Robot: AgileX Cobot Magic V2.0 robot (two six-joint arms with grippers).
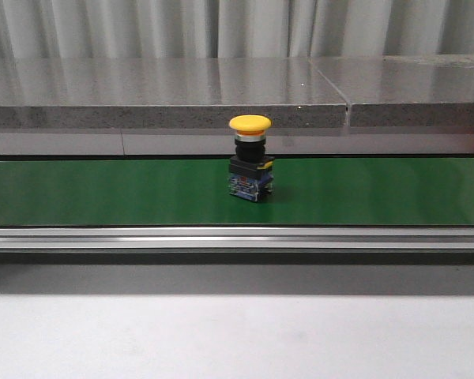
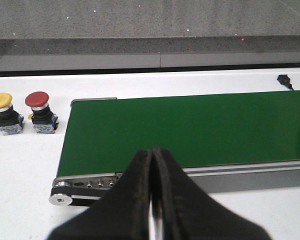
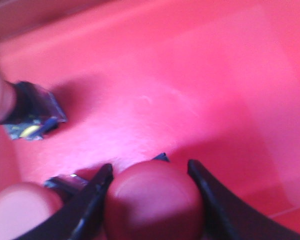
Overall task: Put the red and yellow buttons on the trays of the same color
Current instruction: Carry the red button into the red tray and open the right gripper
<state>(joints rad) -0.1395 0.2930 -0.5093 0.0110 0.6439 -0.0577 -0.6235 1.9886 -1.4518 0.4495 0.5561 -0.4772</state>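
A yellow button [image 1: 250, 158] stands upright on the green conveyor belt [image 1: 103, 193] in the front view. In the left wrist view, another yellow button [image 2: 5, 114] and a red button [image 2: 40, 112] stand side by side on the white table off the belt's end. My left gripper [image 2: 151, 150] is shut and empty, hanging over the belt's near edge. My right gripper [image 3: 150, 170] is shut on a red button [image 3: 155, 200] down inside the red tray [image 3: 190, 75]. Two more red buttons [image 3: 32, 112] [image 3: 20, 210] lie in that tray. The yellow tray is out of view.
A grey stone ledge [image 1: 166, 95] runs behind the belt. The belt's metal side rail [image 1: 237, 237] and end roller [image 2: 60, 198] face me. A small black piece [image 2: 285, 80] lies on the white surface beyond the belt.
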